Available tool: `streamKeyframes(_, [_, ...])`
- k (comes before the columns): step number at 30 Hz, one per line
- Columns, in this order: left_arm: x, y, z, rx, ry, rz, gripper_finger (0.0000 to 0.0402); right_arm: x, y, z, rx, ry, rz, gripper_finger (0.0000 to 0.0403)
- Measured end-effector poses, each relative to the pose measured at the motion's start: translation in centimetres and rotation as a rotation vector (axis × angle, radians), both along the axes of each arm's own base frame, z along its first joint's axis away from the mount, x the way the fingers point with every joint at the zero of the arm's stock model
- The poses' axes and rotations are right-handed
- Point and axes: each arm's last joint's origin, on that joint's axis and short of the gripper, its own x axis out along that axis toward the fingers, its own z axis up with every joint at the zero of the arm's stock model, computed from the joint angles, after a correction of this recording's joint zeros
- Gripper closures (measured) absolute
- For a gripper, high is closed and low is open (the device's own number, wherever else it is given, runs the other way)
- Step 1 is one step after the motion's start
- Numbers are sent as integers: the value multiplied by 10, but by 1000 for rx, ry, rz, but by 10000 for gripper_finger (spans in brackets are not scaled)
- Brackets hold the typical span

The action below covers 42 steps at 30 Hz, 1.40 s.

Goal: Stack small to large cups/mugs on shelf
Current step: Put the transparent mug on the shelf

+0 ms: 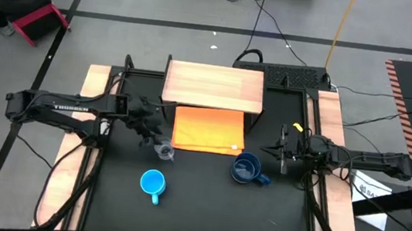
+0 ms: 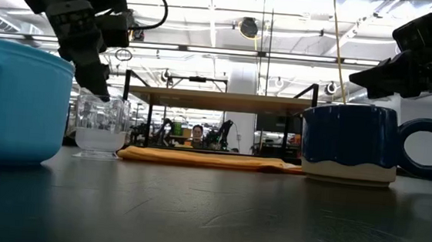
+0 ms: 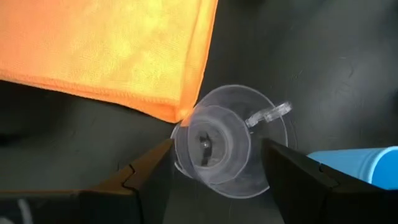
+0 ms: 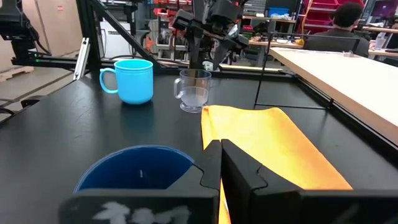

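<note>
A tiny clear glass cup (image 1: 164,151) stands upright on the black table, just off the near left corner of the flat orange cloth (image 1: 209,129). My left gripper (image 3: 217,144) is open and points down over it, one finger on each side of the cup (image 3: 214,134), with the fingertips around rim height (image 2: 97,87). The light-blue mug (image 1: 152,183) stands nearer the front. The dark-blue mug (image 1: 245,168) stands upright on the right. My right gripper (image 4: 221,155) is shut, just to its right and above it (image 2: 362,82). The light-wood shelf (image 1: 213,87) is at the far side.
The orange cloth lies flat between the cups and the shelf. The shelf top shows bare wood. Black frame rails (image 1: 309,135) and wooden side boards (image 1: 329,114) border the table. A person (image 2: 196,134) sits far behind the table.
</note>
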Motion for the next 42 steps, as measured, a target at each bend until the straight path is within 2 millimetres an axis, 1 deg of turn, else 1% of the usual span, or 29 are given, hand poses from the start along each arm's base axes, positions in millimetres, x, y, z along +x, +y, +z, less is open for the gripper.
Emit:
streamKeyframes(6, [-2,0,-1,-1,18,-1,160,0,0,0,0,0,0,403])
streamKeyframes(12, [-3,7,-2,-8,22,41,160,0,0,0,0,0,0,403])
streamKeyframes(16, [-1,12,-6,-12,48,65,160,0,0,0,0,0,0,403])
streamKeyframes(20, [6,15,-8,-21,67,63,160,0,0,0,0,0,0,403])
streamKeyframes(27, [18,18,-2,-35,61,41,160,0,0,-2,0,16,0,403])
streamKeyframes(34, [23,14,-13,-55,130,5,160,0,0,-3,1,35,0,403])
streamKeyframes(42, [25,10,-16,-29,150,-3,160,0,0,-3,0,36,0,403])
